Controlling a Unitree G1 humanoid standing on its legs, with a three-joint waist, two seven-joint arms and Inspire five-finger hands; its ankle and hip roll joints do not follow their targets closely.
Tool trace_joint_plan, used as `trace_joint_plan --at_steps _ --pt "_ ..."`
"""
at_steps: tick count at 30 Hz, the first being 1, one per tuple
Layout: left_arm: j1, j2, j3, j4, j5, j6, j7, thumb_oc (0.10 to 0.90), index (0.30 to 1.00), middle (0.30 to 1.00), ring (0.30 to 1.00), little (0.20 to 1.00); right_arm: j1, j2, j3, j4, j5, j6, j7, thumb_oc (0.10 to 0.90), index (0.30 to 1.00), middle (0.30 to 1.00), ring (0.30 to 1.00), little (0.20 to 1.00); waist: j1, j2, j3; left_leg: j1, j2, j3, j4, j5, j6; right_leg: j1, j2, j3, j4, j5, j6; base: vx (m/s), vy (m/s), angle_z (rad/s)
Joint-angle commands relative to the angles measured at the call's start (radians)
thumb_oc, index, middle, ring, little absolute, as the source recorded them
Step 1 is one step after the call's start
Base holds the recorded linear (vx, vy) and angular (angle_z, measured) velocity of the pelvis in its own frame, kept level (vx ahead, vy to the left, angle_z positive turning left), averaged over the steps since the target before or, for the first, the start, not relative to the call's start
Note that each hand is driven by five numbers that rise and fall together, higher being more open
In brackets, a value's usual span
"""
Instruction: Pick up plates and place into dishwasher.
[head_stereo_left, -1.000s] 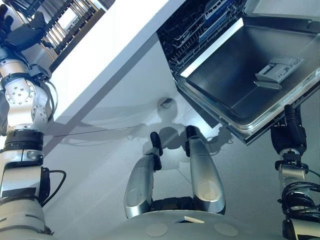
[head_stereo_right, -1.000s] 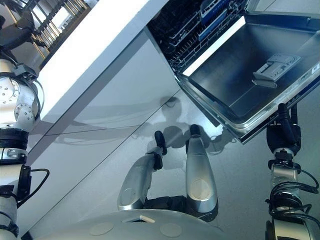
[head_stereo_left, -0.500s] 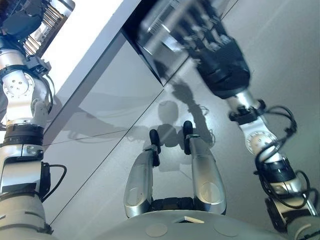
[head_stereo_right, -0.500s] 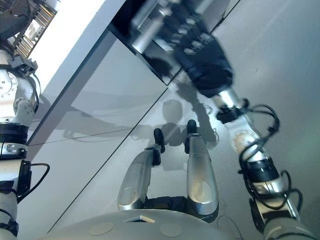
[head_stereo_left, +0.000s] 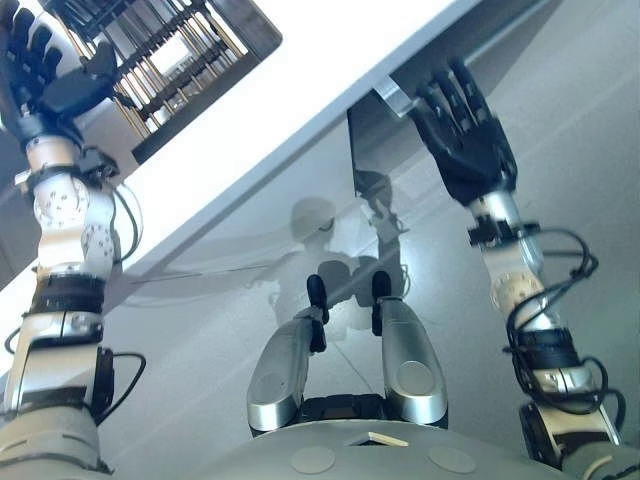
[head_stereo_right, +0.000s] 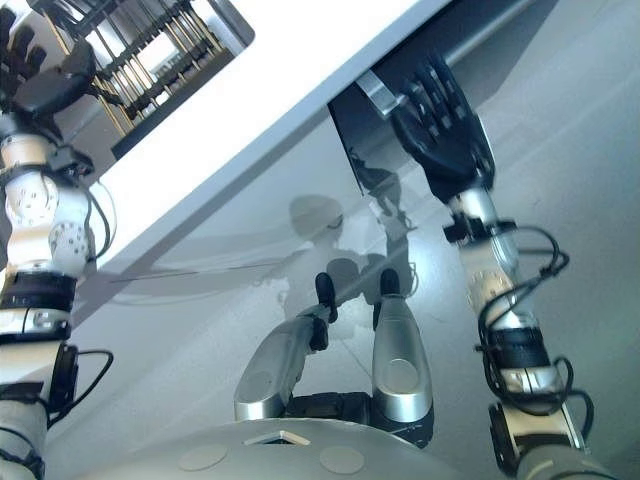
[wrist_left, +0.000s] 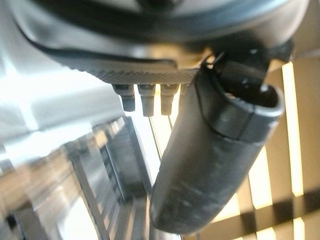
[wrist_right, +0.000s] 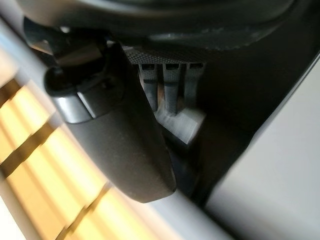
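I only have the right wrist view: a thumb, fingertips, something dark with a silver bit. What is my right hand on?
Observer: The right hand, fingers straight, lies against the top of the dishwasher door, by its silver handle.
Operator: Is that door up or down?
Observer: Up, standing just under the white countertop; it looks closed or nearly so.
Operator: And the left hand?
Observer: The left hand is raised, open and empty, near a dark wire rack by the countertop.
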Motion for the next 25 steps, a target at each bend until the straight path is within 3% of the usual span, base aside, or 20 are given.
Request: trace_joint_plan --at_steps 1,4,6,8,11,14,16,18,25 --pt "0.053 0.027 0.065 -0.069 0.091 -0.085 0.004 0.8 0.9 0.9 0.9 0.9 0.022 0.052 -0.042 -0.04 -0.087 -0.169 0.009 0.8 0.9 0.9 0.9 0.9 -0.022 -0.068 -0.158 0.04 -0.048 0.031 0.014 -0.09 0.033 0.033 0.018 0.071 -0.121 0.071 0.056 0.04 0.054 0.03" --pt "0.058 0.016 0.061 -0.079 0.099 -0.057 -0.017 0.8 0.9 0.9 0.9 0.9 0.063 0.063 -0.056 0.022 -0.187 -0.23 -0.073 0.8 0.9 0.9 0.9 0.9 -0.025 -0.072 -0.2 0.076 -0.048 0.028 -0.025 -0.087 0.037 0.063 0.017 0.07 -0.148 0.079 0.066 0.03 0.057 0.07" --pt "0.053 0.01 0.057 -0.071 0.091 -0.047 -0.035 0.8 0.9 0.9 0.9 0.9 0.078 0.072 -0.067 0.057 -0.246 -0.289 -0.165 0.8 0.9 0.9 0.9 0.9 -0.025 -0.073 -0.223 0.093 -0.048 0.028 -0.042 -0.088 0.039 0.078 0.016 0.069 -0.162 0.083 0.071 0.01 0.057 0.08" --pt "0.057 -0.009 0.041 -0.068 0.095 -0.044 -0.045 0.8 0.9 0.9 0.9 0.9 0.091 0.087 -0.078 0.096 -0.386 -0.367 -0.313 0.8 0.9 0.9 0.9 0.9 -0.024 -0.073 -0.252 0.112 -0.05 0.025 -0.059 -0.09 0.041 0.095 0.016 0.071 -0.18 0.087 0.077 0.02 0.055 0.11" --pt "0.062 -0.038 0.019 -0.065 0.107 -0.034 -0.058 0.8 0.9 0.9 0.9 0.9 0.099 0.098 -0.071 0.171 -0.529 -0.374 -0.47 0.8 0.9 0.9 0.9 0.9 -0.016 -0.07 -0.289 0.136 -0.05 0.019 -0.087 -0.089 0.043 0.12 0.014 0.068 -0.207 0.095 0.085 0.01 0.053 0.06" --pt "0.056 -0.052 -0.003 -0.063 0.104 -0.015 -0.086 0.8 0.9 0.9 0.9 0.9 0.101 0.087 -0.051 0.334 -0.556 -0.253 -0.466 0.8 0.9 0.9 0.9 0.9 -0.002 -0.073 -0.317 0.157 -0.05 0.013 -0.121 -0.082 0.039 0.143 0.009 0.054 -0.234 0.105 0.093 -0.01 0.006 0.08" --pt "0.047 -0.053 -0.015 -0.066 0.098 0.003 -0.107 0.8 0.9 0.9 0.9 0.9 0.103 0.076 -0.034 0.484 -0.534 -0.121 -0.399 0.8 0.9 0.9 0.9 0.9 0.008 -0.081 -0.329 0.169 -0.048 0.01 -0.135 -0.08 0.035 0.157 0.005 0.04 -0.247 0.11 0.097 -0.02 -0.034 0.12" --pt "0.036 -0.051 -0.025 -0.072 0.093 0.024 -0.126 0.8 0.9 0.9 0.9 0.9 0.099 0.055 -0.023 0.628 -0.567 -0.045 -0.32 0.8 0.9 0.9 0.9 0.9 0.02 -0.089 -0.339 0.178 -0.045 0.008 -0.142 -0.08 0.033 0.168 0.002 0.028 -0.258 0.114 0.099 -0.02 -0.051 0.2" --pt "0.003 -0.063 -0.069 -0.091 0.092 0.033 -0.141 0.8 0.9 0.9 0.9 0.9 0.065 0.053 0.097 0.932 -0.742 0.086 -0.166 0.8 0.9 0.9 0.9 0.9 0.064 -0.102 -0.372 0.185 -0.036 -0.011 -0.152 -0.078 0.03 0.199 0.001 -0.004 -0.279 0.114 0.097 -0.03 -0.068 0.18"
